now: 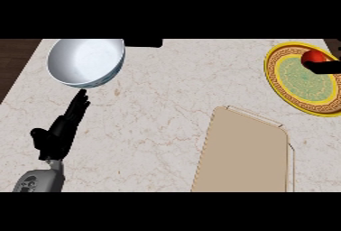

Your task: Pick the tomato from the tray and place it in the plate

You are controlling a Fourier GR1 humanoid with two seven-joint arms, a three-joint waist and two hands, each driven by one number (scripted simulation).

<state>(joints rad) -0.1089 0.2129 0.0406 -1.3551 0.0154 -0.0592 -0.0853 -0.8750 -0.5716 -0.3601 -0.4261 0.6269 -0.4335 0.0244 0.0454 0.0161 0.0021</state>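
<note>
The red tomato [313,56] is over the upper part of the yellow-rimmed green plate [293,85] at the far right. A black part of my right hand [325,67] comes in from the right edge and lies against the tomato's lower side; the rest of that hand is out of view. The beige tray [245,153] lies at the lower middle right, showing only its bare surface. My left hand [61,131] rests open at the lower left, its straight fingers pointing up toward a bowl.
A white bowl [86,61] stands at the upper left, just beyond my left hand's fingertips. A dark object [143,43] sits at the counter's far edge. The marble counter [166,103] ends at a dark strip on the left.
</note>
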